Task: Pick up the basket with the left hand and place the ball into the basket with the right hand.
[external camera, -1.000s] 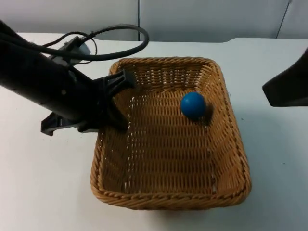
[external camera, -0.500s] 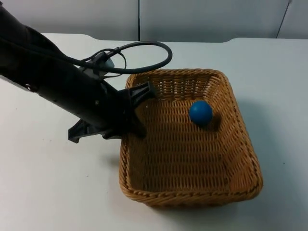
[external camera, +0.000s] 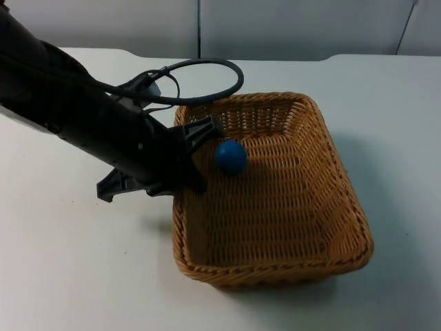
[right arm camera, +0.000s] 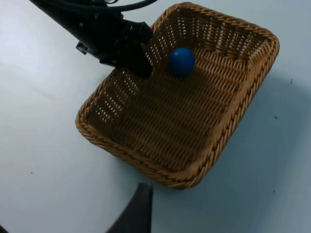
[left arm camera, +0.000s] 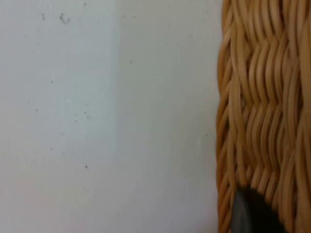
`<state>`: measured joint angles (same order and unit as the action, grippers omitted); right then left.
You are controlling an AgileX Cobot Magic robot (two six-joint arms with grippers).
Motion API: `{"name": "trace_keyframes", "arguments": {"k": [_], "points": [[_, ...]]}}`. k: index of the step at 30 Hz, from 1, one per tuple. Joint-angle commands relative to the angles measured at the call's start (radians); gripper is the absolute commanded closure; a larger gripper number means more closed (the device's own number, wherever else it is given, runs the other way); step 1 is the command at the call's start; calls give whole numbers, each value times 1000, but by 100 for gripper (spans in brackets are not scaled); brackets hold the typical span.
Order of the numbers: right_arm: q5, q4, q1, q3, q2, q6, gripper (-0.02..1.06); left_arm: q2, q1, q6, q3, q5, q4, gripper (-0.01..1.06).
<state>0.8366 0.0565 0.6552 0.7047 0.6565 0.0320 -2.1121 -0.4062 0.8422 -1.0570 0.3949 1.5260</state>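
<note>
L gripper [external camera: 189, 155] is clamped on the basket [external camera: 289, 207] at its left rim, near the far corner; the wicker wall is seen pinched in the wrist view. The ball [external camera: 230, 156] lies inside, just right of that grip. R gripper [right arm camera: 138, 208] is held well above, arm waiting; fingers are part open.

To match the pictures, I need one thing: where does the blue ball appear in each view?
Top view: the blue ball lies inside the basket, near the left tool on the rim.
Left wrist view: basket wall, no ball.
Right wrist view: the ball lies in the basket.
Shared landmark: the basket.
</note>
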Motion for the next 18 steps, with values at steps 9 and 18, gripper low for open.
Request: {"name": "trace_keyframes", "arguments": {"k": [9, 18], "points": [[0, 9, 3, -7, -4, 3, 13, -3, -8, 66, -3, -3, 5, 105], [2, 19, 3, -7, -4, 3, 13, -3, -8, 67, -3, 41, -25, 56]]}}
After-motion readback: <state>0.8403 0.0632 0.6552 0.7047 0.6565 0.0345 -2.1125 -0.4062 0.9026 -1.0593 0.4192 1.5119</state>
